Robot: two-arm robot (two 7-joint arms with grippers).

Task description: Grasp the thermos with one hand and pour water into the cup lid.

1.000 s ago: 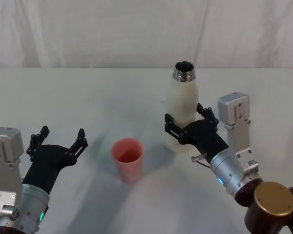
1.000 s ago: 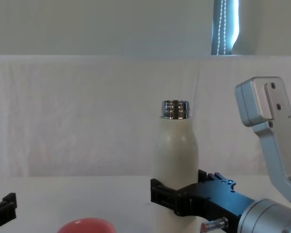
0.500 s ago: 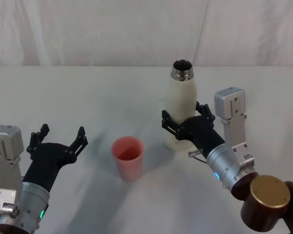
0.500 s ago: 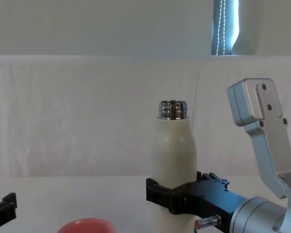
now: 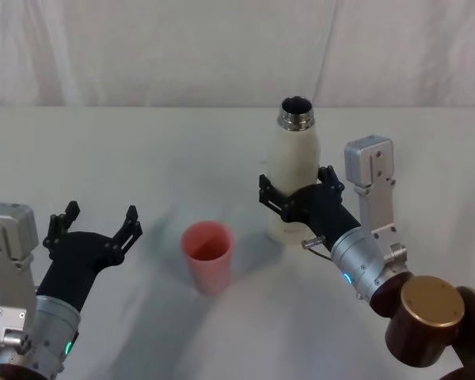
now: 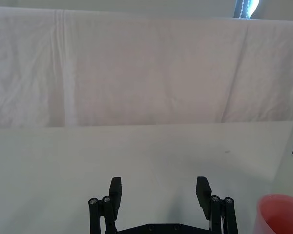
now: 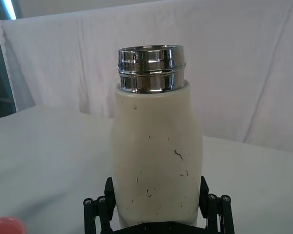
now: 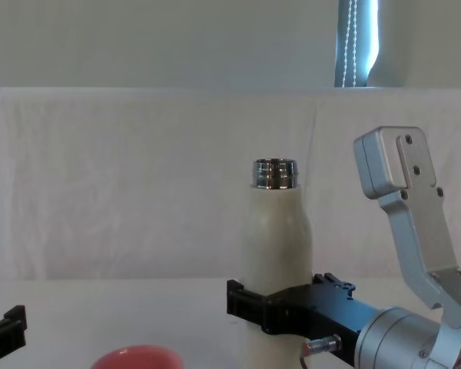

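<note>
Grasp step: right gripper (image 5: 295, 196) fingers straddle upright thermos (image 5: 294, 176), grip unclear; left gripper (image 5: 95, 229) spread, idle; next squeeze, lift, tip twd cup lid (image 5: 208, 257).

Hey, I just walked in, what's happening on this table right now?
The right claw has its fingers on either side of the lower body of the thermos, which stands upright and uncapped on the table; whether it is gripped yet is hard to tell. The pink cup lid stands upright to the thermos's left, apart from it. The left claw sits open and empty left of the cup lid. No pouring is under way.
</note>
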